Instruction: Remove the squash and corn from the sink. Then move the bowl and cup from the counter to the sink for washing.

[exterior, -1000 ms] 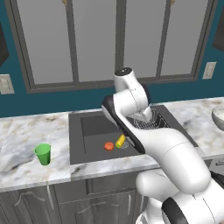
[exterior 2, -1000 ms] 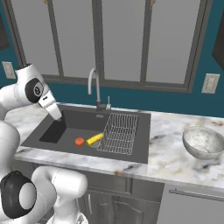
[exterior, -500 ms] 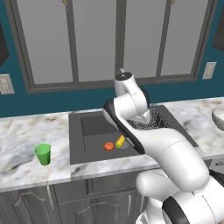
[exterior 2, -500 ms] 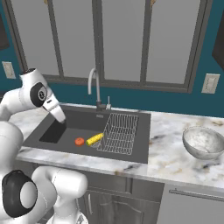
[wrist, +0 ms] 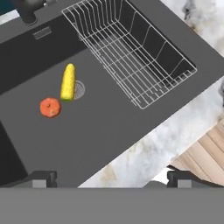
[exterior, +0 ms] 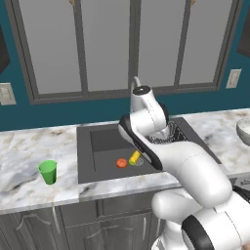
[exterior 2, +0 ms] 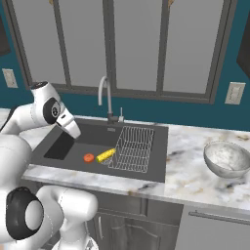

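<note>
The small orange-red squash (wrist: 50, 107) (exterior: 121, 163) (exterior 2: 89, 157) lies on the floor of the dark grey sink (wrist: 109, 118) (exterior: 97, 144) (exterior 2: 73, 146). Just beside it, the yellow corn (wrist: 68, 82) (exterior: 135, 157) (exterior 2: 105, 155) rests against the round drain (wrist: 78, 89). My gripper (wrist: 113, 179) hangs open and empty above the sink's front part, well short of both vegetables. The green cup (exterior: 48, 172) stands on the counter (exterior: 24, 156) left of the sink. The speckled bowl (exterior 2: 227, 158) (exterior: 243, 131) sits on the counter to the right.
A wire rack (wrist: 131, 52) (exterior 2: 132, 149) fills the sink's right part. The curved faucet (exterior 2: 103, 95) rises behind the basin. My white arm (exterior: 161, 156) crosses over the sink's right side in the left base view. Wooden floor (wrist: 205, 153) lies beyond the counter's front edge.
The arm's upper part has sunk a little towards the sink. The jaws have stayed wide, and the squash, corn, cup and bowl have not moved.
</note>
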Controlling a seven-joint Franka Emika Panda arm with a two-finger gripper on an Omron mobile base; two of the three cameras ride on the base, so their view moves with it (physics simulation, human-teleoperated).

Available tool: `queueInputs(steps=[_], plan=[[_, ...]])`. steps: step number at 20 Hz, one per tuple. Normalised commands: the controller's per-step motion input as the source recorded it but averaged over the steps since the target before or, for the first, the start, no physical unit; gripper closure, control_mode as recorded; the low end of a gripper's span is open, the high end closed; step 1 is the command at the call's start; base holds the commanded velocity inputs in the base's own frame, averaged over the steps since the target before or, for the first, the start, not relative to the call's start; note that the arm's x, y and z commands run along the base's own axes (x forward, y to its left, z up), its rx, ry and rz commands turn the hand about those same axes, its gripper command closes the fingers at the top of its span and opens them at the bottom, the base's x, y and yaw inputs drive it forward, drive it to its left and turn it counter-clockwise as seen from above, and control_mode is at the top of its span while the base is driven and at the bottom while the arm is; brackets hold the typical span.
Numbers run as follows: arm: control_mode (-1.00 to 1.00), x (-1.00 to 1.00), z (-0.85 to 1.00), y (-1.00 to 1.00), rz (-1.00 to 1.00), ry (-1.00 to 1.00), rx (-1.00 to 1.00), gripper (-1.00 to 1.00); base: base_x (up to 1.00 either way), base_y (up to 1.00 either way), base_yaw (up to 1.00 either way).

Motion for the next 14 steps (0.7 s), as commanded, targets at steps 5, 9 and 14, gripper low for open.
queueInputs(steps=[5, 9, 14], plan=[[-1.0, 0.25, -0.19, -0.09, 0.01, 0.0, 0.02, -1.0, 0.0, 0.0, 0.0], [-1.0, 0.23, -0.2, -0.07, 0.0, 0.0, 0.06, -1.0, 0.0, 0.0, 0.0], [-1.0, 0.23, -0.19, -0.03, 0.0, -0.01, 0.06, -1.0, 0.0, 0.0, 0.0]])
